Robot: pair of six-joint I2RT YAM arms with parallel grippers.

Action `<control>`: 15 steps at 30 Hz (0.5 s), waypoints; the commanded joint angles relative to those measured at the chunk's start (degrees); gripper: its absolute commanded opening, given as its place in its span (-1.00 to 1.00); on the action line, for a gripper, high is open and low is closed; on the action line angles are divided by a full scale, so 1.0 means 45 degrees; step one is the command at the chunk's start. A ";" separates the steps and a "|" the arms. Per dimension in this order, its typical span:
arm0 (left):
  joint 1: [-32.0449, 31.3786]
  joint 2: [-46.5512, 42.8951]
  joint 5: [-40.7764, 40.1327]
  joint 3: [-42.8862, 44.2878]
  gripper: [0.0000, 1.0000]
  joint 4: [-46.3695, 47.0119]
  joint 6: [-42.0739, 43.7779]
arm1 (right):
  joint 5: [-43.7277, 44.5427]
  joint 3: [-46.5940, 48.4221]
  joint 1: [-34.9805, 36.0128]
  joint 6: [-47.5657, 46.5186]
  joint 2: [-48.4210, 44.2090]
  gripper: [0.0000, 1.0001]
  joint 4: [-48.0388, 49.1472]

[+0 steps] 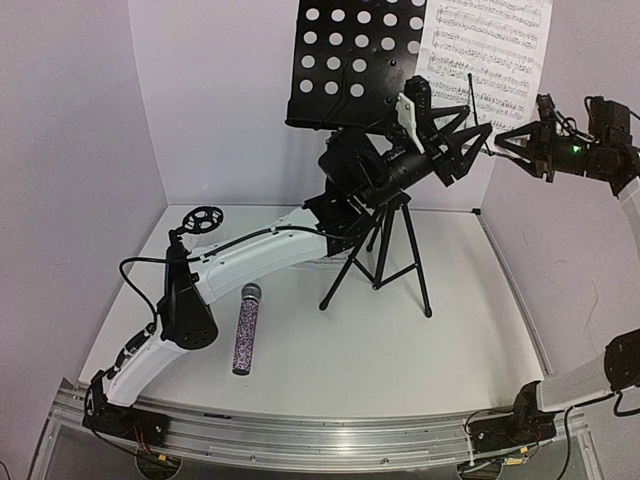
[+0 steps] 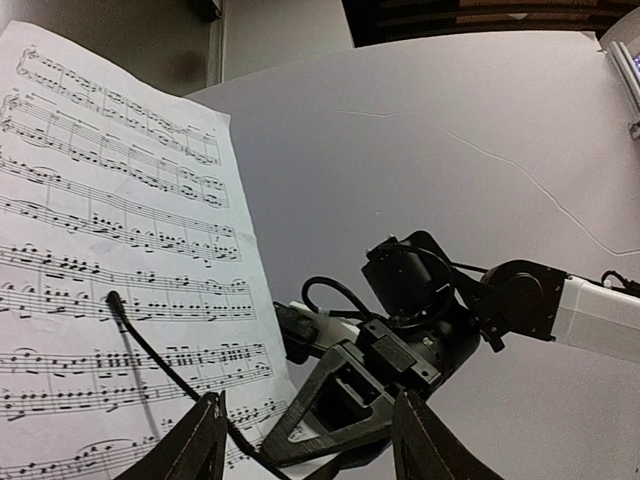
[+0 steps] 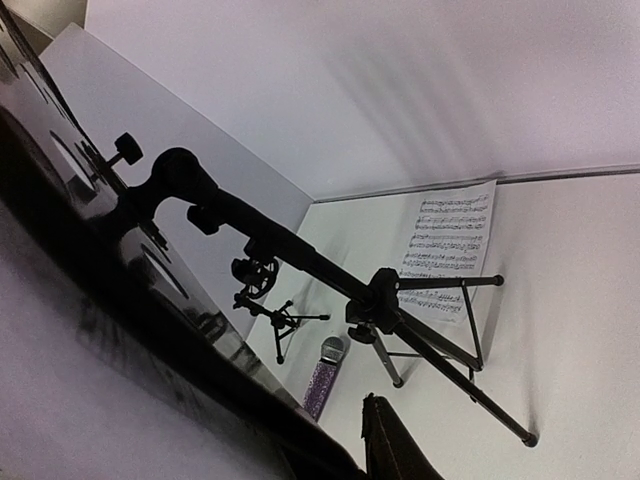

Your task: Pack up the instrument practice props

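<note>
The tall black perforated metal music stand [image 1: 350, 55] stands rear centre on the white surface [image 1: 480, 330]. A white sheet-music page [image 1: 495, 45] leans on it, overhanging its right edge. The left fingers [image 2: 205, 445] are apart, raised by the page's lower part. The right fingers [image 1: 515, 138] point in from the right, partly open. The glittery purple microphone with silver mesh head [image 1: 247, 330] lies front left, open surface to its right. The small black tripod mic stand [image 1: 200, 220] stands near the left wall [image 1: 70, 150].

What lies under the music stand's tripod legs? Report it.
A sheet-music page lies flat on the table between the music stand legs. In the top view the left arm hides most of it.
</note>
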 commanded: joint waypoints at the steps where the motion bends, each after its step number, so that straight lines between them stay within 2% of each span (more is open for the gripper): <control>1: 0.0761 0.0321 0.0041 0.0428 0.13 0.0243 0.0436 | -0.0370 0.0889 0.0020 0.0011 -0.0130 -0.34 0.0494; 4: 0.0772 0.0152 0.0145 0.0157 0.12 0.0271 0.0446 | -0.0371 0.0888 0.0030 0.0008 -0.0050 -0.34 0.0493; 8: 0.0765 -0.0812 0.0596 -0.1325 0.10 0.0677 0.0722 | -0.0360 0.0741 0.0020 -0.0024 -0.0132 -0.25 0.0493; 11: 0.0715 -0.1813 0.2060 -0.2578 0.09 0.0766 0.1236 | -0.0203 0.0731 0.0020 -0.0104 -0.0213 -0.22 0.0455; 15: 0.0468 -0.3664 0.3954 -0.4917 0.09 -0.0353 0.1854 | -0.0248 0.0735 0.0020 -0.0163 -0.0230 -0.19 0.0406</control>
